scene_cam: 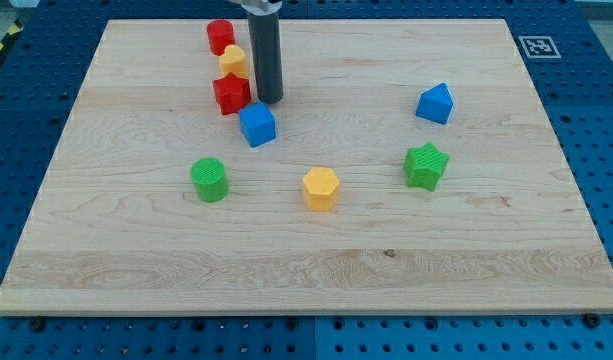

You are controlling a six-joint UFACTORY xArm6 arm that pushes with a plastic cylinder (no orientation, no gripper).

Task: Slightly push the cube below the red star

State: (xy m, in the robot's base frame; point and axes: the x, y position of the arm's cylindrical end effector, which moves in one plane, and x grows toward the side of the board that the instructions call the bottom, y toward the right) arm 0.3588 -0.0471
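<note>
Near the counter's (pixel 506 250) top left, my tip (pixel 269 100) just right of red star (pixel 230 94), above blue cube (pixel 257 124), no pincer visible, its state untellable.

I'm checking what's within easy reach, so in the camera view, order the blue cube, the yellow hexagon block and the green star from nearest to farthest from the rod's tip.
From my tip:
1. Blue cube, just below the tip, slightly toward the view's left.
2. Yellow hexagon block, lower, toward the view's bottom and right.
3. Green star, farthest, well off to the view's right.
</note>
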